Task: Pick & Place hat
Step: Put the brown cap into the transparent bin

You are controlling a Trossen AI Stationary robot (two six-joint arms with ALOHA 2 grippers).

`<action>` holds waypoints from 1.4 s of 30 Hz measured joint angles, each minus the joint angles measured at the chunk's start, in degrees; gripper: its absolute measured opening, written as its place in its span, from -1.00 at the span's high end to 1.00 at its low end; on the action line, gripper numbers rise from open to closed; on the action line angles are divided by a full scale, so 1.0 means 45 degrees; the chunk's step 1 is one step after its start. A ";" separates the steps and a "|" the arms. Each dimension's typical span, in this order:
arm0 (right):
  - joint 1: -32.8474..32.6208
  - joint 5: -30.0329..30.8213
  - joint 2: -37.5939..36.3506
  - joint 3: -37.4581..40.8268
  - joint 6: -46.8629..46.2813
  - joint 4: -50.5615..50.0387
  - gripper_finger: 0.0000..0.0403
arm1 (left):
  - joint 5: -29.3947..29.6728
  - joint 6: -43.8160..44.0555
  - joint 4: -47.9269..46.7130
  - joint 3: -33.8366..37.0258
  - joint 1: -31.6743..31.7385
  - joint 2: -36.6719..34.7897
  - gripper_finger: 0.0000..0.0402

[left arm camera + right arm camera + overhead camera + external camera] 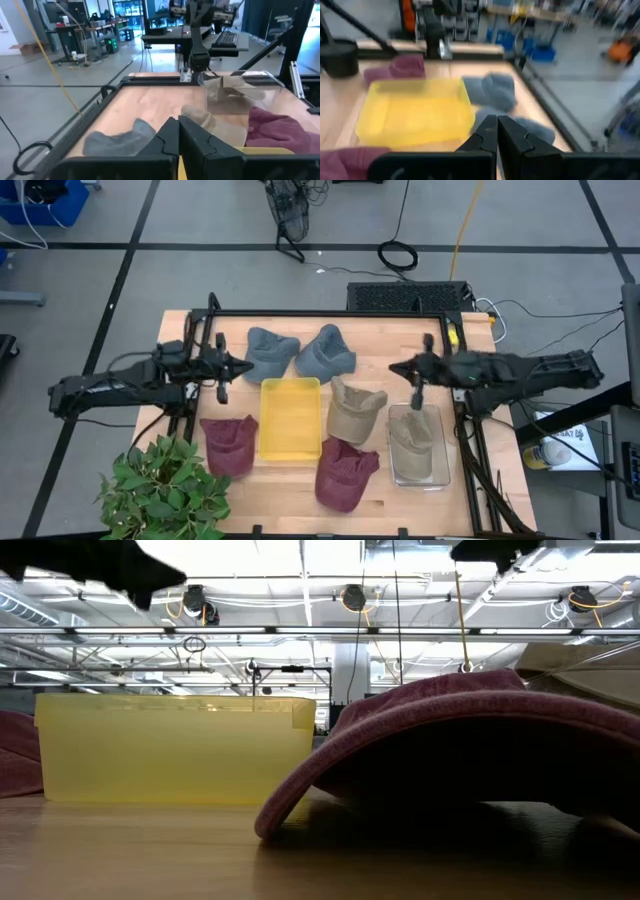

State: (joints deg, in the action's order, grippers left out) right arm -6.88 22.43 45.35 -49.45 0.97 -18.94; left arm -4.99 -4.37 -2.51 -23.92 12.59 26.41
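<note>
Maroon hat [450, 740] fills the low view, yellow bin [170, 748] at nine o'clock. From above: six hats, two grey, two maroon, two tan, one tan [415, 435] in the clear bin [442, 476]. Left gripper [243, 367] and right gripper [398, 367] hover, fingers closed, empty.

Two robot arms, matte black throughout, slim jointed segments with bulkier housings at joints. Left arm [120, 385]: black cables looped along its length. Right arm [520, 370]: same build, black cables trailing near base. Left gripper [178, 131]: two black angular fingers [165, 137], wedge-shaped, tapering to narrow tips. Right gripper [497, 126]: identical black tapered fingers [512, 132], smooth flat faces.
</note>
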 joint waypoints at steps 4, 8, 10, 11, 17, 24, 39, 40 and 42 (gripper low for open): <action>0.1706 -0.1978 0.2674 -0.2500 -0.0515 -0.2538 1.00 | -0.0005 0.0556 0.1997 0.1571 -0.0133 -0.0061 0.88; 0.2692 -0.2954 0.5517 -0.4872 -0.0591 -0.4371 1.00 | -0.0016 0.0615 0.3802 0.2584 -0.0409 -0.0066 0.94; 0.2933 -0.3306 0.6780 -0.5810 -0.0564 -0.5265 1.00 | -0.0016 0.0581 0.4380 0.2940 -0.0577 -0.0066 0.98; 0.3006 -0.3445 0.7344 -0.6188 -0.0543 -0.5699 1.00 | -0.0020 0.0581 0.4447 0.3049 -0.0644 -0.0066 0.98; 0.2829 -0.4056 0.9309 -0.7070 -0.0401 -0.6919 0.92 | -0.0018 0.0080 0.4238 0.3249 -0.0986 -0.0064 0.85; 0.1931 -0.4987 1.0220 -0.7072 -0.1764 -0.6976 0.37 | -0.0016 0.0041 0.4248 0.3249 -0.1019 -0.0061 0.80; 0.0727 -0.4332 1.2386 -0.6358 -0.2307 -0.6139 -0.31 | -0.0006 0.0474 0.4374 0.3249 -0.1023 -0.0051 0.79; 0.0730 -0.4325 1.2500 -0.6274 -0.2307 -0.6043 -0.31 | -0.0006 0.0474 0.4374 0.3249 -0.1023 -0.0051 0.79; 0.0778 -0.4255 1.2687 -0.6139 -0.2307 -0.5752 -0.31 | -0.0006 0.0474 0.4370 0.3249 -0.1023 -0.0051 0.79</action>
State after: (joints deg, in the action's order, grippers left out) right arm -3.38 3.28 102.44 -77.08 -9.41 -44.83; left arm -5.02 -2.24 17.15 -9.30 7.99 26.17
